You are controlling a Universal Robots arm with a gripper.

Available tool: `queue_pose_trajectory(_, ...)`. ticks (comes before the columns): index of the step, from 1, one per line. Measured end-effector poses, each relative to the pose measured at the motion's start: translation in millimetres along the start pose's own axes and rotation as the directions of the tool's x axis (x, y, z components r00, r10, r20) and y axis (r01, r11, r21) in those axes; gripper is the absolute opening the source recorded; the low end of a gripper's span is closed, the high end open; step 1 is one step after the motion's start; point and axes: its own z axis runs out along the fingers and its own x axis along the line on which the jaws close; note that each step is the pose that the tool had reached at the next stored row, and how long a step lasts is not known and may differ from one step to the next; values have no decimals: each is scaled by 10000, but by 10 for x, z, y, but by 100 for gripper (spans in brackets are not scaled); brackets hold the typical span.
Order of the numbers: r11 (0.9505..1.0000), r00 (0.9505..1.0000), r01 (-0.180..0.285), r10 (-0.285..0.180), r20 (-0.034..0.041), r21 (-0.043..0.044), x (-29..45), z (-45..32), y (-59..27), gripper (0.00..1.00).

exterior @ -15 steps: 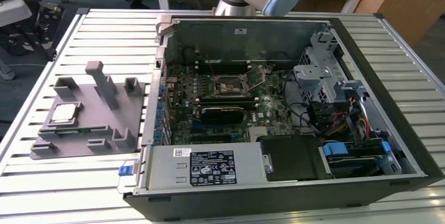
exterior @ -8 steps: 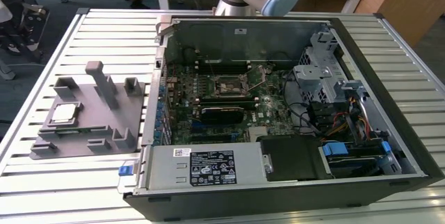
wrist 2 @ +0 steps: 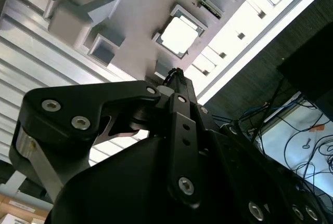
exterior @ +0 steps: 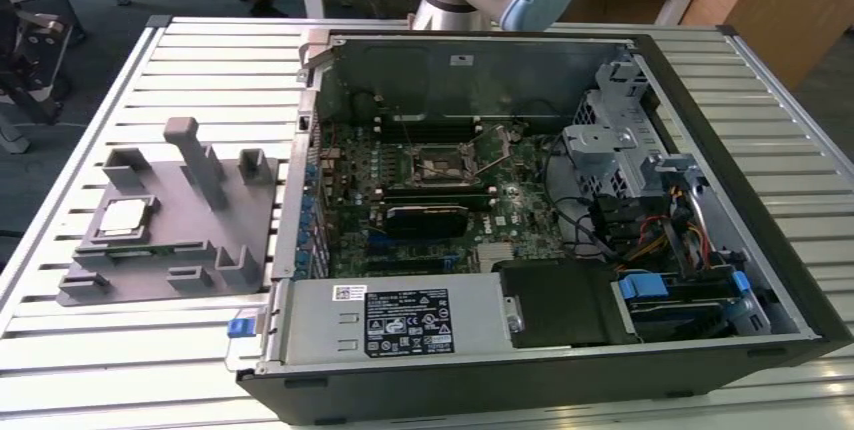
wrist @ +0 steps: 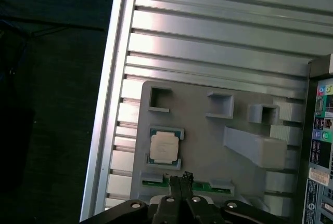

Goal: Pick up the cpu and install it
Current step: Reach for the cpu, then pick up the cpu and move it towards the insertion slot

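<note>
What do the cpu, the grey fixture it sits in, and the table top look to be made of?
Cpu: silvery metal top plate with a dull sheen. The green rim is probably laminate board.
Fixture: likely plastic, a uniform matte grey with blocky moulded or printed shapes.
Table: probably aluminium, with pale satin ribs that catch the light.

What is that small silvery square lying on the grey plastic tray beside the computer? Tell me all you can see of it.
That is the cpu: a small flat square chip with a silvery metal top plate and green rim. It lies flat, plate up, in a shallow framed recess of the grey fixture, outside the computer case. Only the fixture touches it; the gripper is clear of it.
</note>
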Motion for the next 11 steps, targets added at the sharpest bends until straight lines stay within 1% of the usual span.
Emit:
queue_pose_trajectory(6, 10000, 10000, -1, 1, -13, 0, 105, 16, 14, 11)
queue_pose_trajectory(11, 10000, 10000, -1, 1, -23, -1, 169, 36, 21, 11)
